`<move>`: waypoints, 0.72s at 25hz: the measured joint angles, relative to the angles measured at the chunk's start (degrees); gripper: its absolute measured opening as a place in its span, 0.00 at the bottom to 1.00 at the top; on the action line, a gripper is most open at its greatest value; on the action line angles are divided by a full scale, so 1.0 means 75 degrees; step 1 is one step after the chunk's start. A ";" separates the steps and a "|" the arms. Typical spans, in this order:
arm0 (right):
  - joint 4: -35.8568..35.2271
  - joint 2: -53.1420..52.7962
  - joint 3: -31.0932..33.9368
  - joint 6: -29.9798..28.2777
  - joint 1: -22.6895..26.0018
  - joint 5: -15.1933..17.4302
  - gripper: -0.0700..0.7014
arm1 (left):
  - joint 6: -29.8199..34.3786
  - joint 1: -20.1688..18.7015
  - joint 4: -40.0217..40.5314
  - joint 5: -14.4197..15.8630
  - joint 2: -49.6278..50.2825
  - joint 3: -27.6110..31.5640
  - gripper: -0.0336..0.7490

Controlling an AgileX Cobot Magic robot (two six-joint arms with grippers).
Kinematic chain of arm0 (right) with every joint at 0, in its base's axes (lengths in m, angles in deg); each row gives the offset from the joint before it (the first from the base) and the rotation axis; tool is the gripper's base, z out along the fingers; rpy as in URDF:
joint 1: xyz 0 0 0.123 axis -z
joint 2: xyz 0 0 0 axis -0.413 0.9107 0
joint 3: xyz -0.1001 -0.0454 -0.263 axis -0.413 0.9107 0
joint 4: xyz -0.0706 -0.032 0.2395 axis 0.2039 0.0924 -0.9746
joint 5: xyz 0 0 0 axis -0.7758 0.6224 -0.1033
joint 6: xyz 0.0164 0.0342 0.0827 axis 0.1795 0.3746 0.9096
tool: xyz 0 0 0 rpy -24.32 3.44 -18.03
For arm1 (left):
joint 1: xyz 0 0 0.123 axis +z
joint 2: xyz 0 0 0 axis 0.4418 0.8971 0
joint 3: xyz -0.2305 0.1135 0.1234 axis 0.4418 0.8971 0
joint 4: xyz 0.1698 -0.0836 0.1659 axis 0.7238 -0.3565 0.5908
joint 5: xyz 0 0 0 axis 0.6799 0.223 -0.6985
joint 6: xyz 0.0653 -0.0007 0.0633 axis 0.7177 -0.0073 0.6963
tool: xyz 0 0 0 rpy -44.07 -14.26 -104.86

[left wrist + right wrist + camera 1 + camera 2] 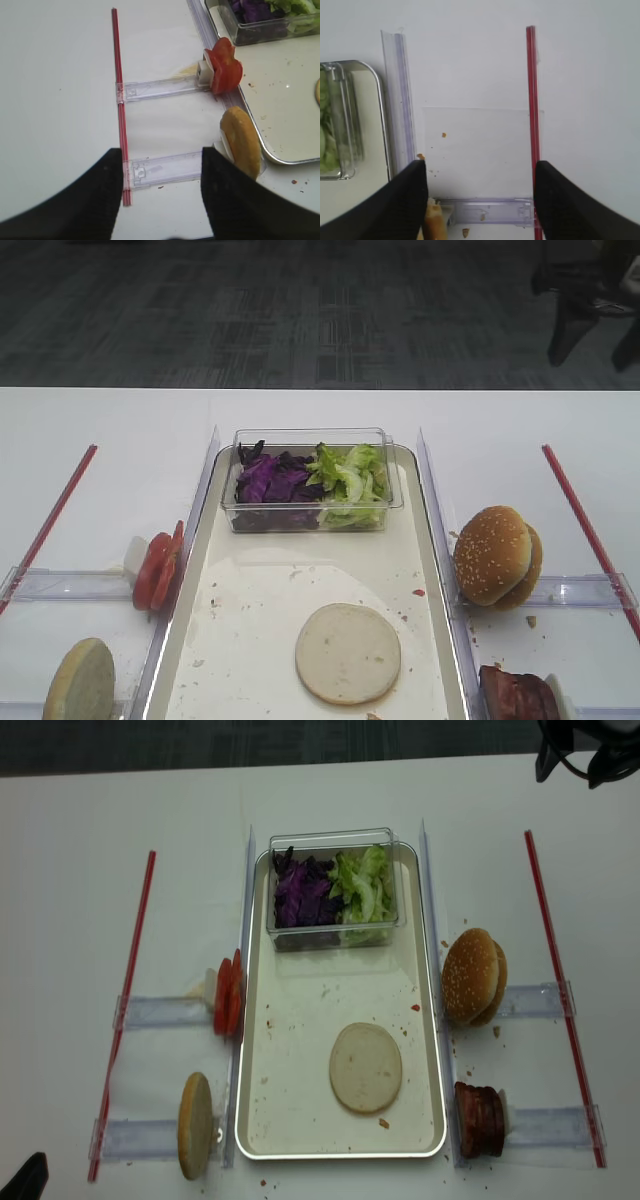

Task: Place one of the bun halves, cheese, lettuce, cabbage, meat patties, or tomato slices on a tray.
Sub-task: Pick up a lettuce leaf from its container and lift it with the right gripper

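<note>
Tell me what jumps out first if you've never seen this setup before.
A flat pale bun half lies alone in the crumb-speckled tray. At the tray's far end a clear plastic tub holds purple cabbage and lettuce. Standing in racks alongside are tomato slices on the left and a sesame bun on the right.

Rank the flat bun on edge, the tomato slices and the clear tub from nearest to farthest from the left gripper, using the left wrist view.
1. Flat bun on edge, just right of the left gripper.
2. Tomato slices, farther up the rack side.
3. Clear tub, top right, on the tray.
</note>
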 joint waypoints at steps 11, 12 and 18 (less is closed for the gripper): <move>0.0195 0.1017 -0.1296 0.1035 -0.1884 0.0000 0.74 | 0.0000 0.0000 0.0000 0.0000 0.0000 0.0000 0.50; 0.0195 0.1161 -0.1422 0.1126 -0.2034 0.0000 0.74 | 0.0000 0.0000 0.0000 0.0000 0.0000 0.0000 0.50; 0.0195 0.1816 -0.1982 0.1454 -0.2643 -0.0005 0.74 | 0.0000 0.0000 0.0000 0.0000 0.0000 0.0000 0.50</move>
